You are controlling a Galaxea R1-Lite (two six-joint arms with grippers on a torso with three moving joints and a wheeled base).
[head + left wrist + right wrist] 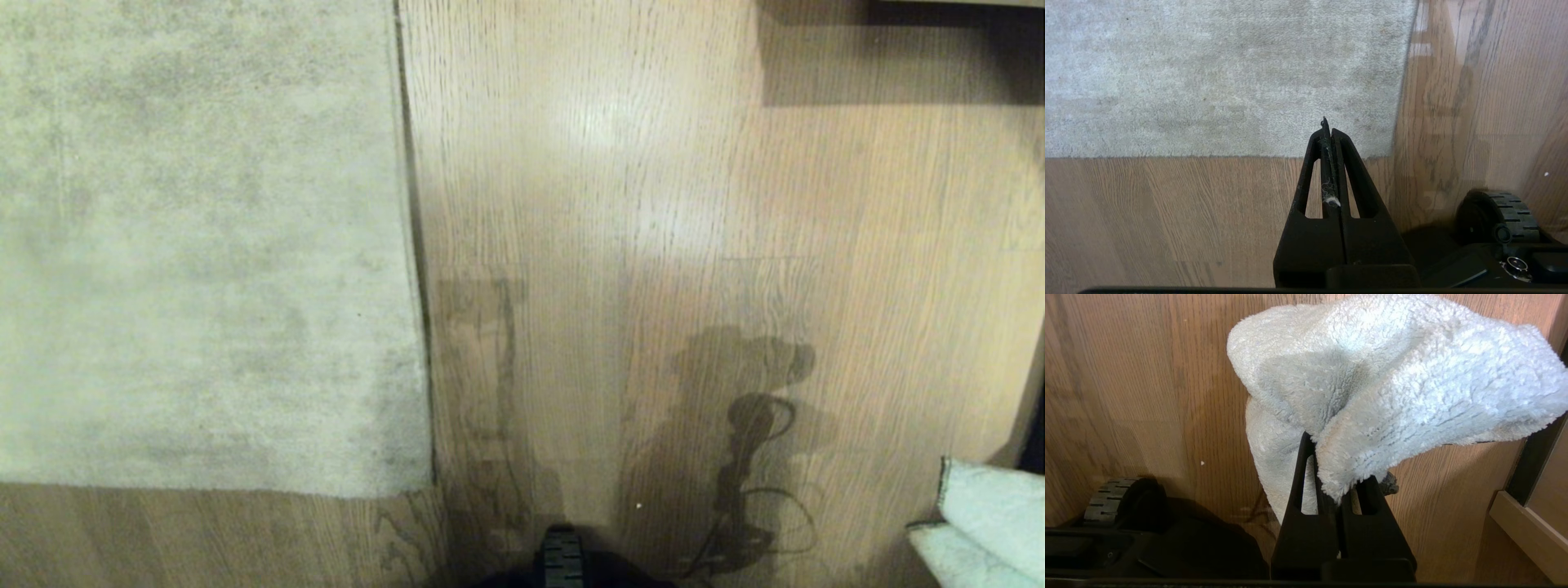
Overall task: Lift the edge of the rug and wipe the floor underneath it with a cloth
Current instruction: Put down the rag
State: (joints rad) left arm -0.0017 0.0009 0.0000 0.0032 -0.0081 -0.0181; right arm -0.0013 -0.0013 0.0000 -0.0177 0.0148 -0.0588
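While nothing is lifted yet: the rug lies flat and the task stands at its very start.
Rug edge (412, 245): a straight border down the floor (620, 212), meeting a near border at a corner (426, 483) close to the robot's base; no fold, no backing showing.
Left gripper (1327, 126): fingers pressed together on nothing, only a wisp of lint between them; it hangs above the rug's near corner (1388, 154).
Right gripper (1331, 457): clamped on the cloth (1396, 375), which bunches over the fingertips and hangs above bare floor (1126, 375), well apart from the rug.
Cloth in the head view (980, 523): at the lower right corner of the picture, off the floor as far as I can judge.
Step in hand: both arms parked, cloth ready.
Next move, as I judge: the left fingers must part, come down at the corner, slide under the thin border and pinch it.
After that: raise the flap, then bring the cloth across to the floor uncovered.
Risk: the border lies tight on the planks, so the fingers may skid over the pile.
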